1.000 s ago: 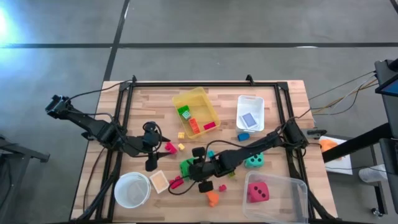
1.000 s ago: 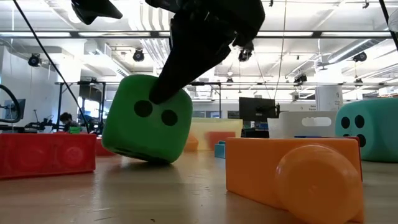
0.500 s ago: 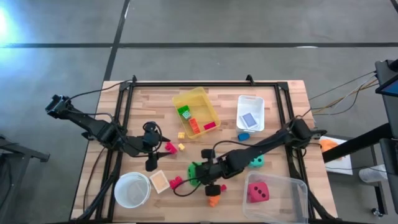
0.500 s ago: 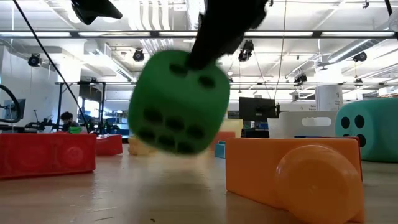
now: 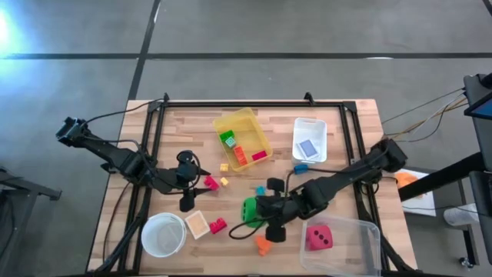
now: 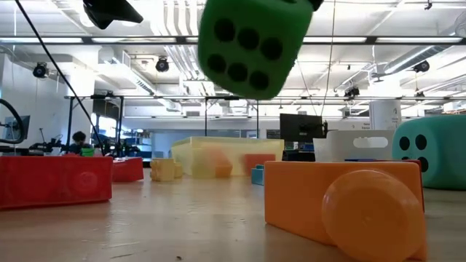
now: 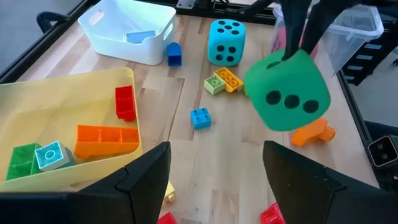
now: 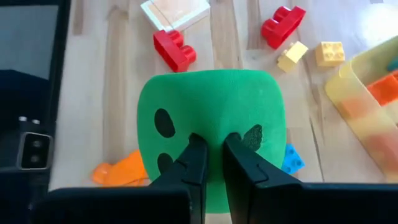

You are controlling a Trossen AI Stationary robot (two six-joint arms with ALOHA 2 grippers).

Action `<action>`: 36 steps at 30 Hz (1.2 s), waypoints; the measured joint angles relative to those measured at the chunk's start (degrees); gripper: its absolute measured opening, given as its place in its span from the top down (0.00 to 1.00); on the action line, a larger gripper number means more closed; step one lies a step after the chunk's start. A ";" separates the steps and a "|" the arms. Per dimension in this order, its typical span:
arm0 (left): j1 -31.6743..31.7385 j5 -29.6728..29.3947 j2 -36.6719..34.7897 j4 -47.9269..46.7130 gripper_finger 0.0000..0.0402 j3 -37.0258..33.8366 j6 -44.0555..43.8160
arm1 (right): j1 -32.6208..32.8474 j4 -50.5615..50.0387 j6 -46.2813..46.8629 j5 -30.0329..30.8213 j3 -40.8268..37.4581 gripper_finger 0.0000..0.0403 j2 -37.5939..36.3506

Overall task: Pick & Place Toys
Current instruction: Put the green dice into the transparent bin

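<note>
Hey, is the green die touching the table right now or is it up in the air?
Apart. The low view shows the green die hanging well above the table, room background visible beneath it, pinched by the right gripper.

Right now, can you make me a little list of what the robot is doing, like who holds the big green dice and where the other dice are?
green dice: lifted off the table, pinched by the right gripper
right gripper: shut on the green dice, above the table's middle
left gripper: open, holding nothing, waiting near the white bowl
pink-red dice: inside the clear bin
teal dice: on the table near the white bin
</note>
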 joint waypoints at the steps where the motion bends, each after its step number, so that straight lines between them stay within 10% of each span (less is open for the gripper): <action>1: 0.02 0.00 0.00 -0.01 0.36 0.00 0.00 | 0.31 -0.61 0.56 0.04 0.00 0.96 -0.41; 36: 0.00 0.00 0.00 0.00 0.36 0.00 -0.07 | 12.60 -16.73 21.61 -2.80 0.02 0.98 -20.21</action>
